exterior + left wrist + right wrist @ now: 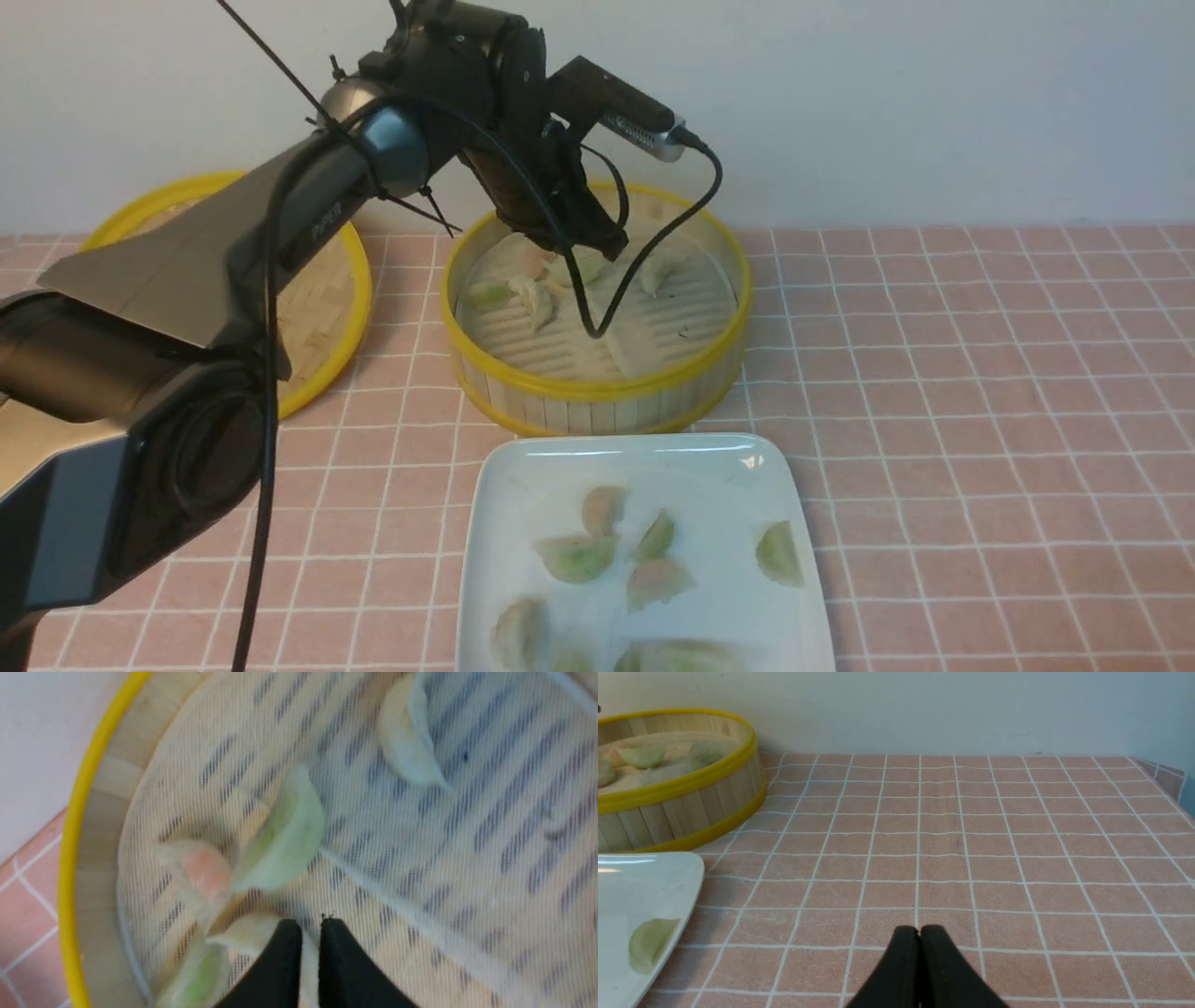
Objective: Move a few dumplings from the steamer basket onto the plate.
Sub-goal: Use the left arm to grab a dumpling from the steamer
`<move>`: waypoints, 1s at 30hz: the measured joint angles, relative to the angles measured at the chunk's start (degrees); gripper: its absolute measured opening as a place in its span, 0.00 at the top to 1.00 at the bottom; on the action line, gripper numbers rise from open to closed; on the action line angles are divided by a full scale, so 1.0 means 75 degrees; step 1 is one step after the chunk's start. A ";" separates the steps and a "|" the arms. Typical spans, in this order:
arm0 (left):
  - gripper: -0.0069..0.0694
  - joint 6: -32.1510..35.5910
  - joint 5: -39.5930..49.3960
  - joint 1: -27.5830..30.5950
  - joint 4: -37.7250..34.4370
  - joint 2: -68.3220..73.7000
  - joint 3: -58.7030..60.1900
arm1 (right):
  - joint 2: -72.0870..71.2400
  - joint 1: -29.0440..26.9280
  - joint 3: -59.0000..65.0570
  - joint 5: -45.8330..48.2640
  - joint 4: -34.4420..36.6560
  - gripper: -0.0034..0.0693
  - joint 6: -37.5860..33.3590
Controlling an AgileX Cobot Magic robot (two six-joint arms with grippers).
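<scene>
Left wrist view shows the left jaws nearly shut and empty over the steamer basket [67, 858], just short of the green dumpling [285, 840], so they should open, straddle it gently and lift toward the plate [644, 448]; right jaws rest closed above the worktop [1017, 858].

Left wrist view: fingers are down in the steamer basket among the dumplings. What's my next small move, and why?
Probably open the left gripper wider. Its fingers stand almost shut, a slit apart, over a pale dumpling; whether they pinch it is unclear. The green dumpling lies free just ahead on the steamer basket liner.
</scene>
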 joint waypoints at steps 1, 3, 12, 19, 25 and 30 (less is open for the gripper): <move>0.76 -0.0158 -0.0078 0.0000 0.0031 0.0047 0.0000 | 0.0000 0.0000 0.0000 0.0000 0.0000 0.97 0.0000; 0.64 -0.0503 -0.0107 0.0000 0.0211 0.0137 0.0000 | 0.0000 0.0000 0.0000 0.0000 0.0000 0.97 0.0000; 0.36 -0.2731 0.0048 0.0000 0.0873 0.0569 0.0000 | 0.0000 0.0000 0.0000 0.0000 0.0000 0.97 0.0000; 0.46 -0.3185 0.0124 0.0000 0.0859 0.0980 0.0000 | 0.0000 0.0000 0.0000 0.0000 0.0000 0.97 0.0000; 0.71 -0.3171 0.0443 -0.0002 0.0854 0.0980 -0.0157 | 0.0000 0.0000 0.0000 0.0000 0.0000 0.97 0.0000; 0.71 -0.2901 0.1463 -0.0002 0.0824 0.0647 -0.0659 | 0.0000 0.0000 0.0000 0.0000 0.0000 0.97 0.0000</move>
